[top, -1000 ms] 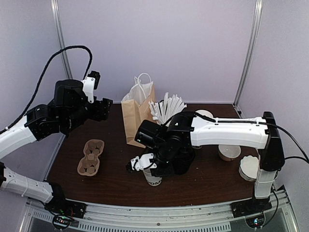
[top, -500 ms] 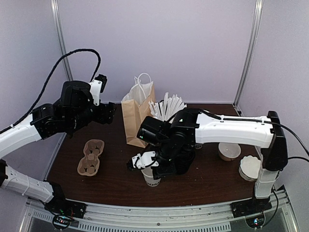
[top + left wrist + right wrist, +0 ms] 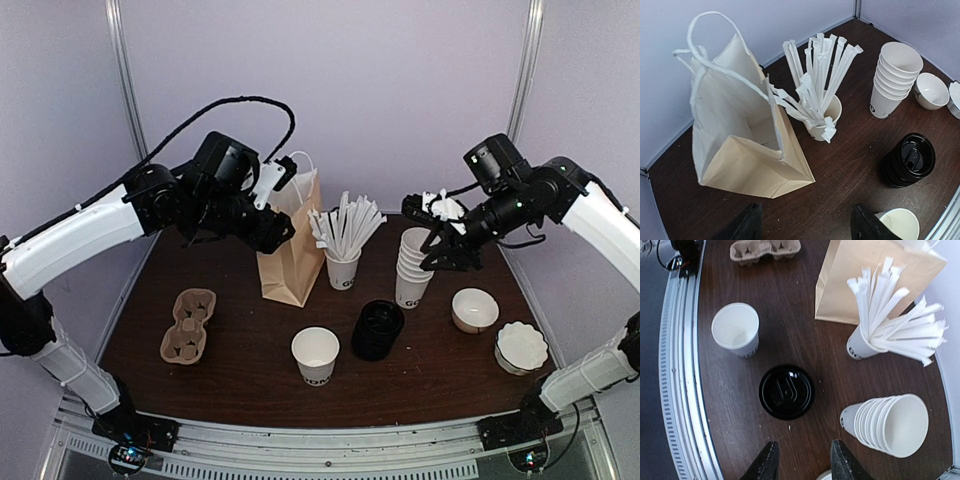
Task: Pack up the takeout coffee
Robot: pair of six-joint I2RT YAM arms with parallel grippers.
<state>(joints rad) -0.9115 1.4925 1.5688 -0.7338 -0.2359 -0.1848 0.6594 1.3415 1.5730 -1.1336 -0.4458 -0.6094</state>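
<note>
No cup with a black lid shows, so the takeout coffee is still without a lid. A single lidless white cup (image 3: 315,355) with dark lettering stands near the front edge, beside a black stack of dome lids (image 3: 378,330). A brown paper bag (image 3: 290,245) stands open at the back. My left gripper (image 3: 275,228) hovers high beside the bag, open and empty; in its wrist view (image 3: 807,215) bare table lies between the jaws. My right gripper (image 3: 428,238) hangs above the stack of white cups (image 3: 413,270), open and empty, with the lids (image 3: 786,391) just ahead of its jaws (image 3: 805,445).
A white cup full of white sticks (image 3: 343,268) stands right of the bag. A cardboard cup carrier (image 3: 189,325) lies at the left. Two white bowls (image 3: 474,310) (image 3: 521,347) sit at the right. Booth walls close in the back and sides.
My right arm has lifted off the front cup and swung up to the back right. My left arm has moved right, to the bag. The cup and the lid stack are now uncovered.
</note>
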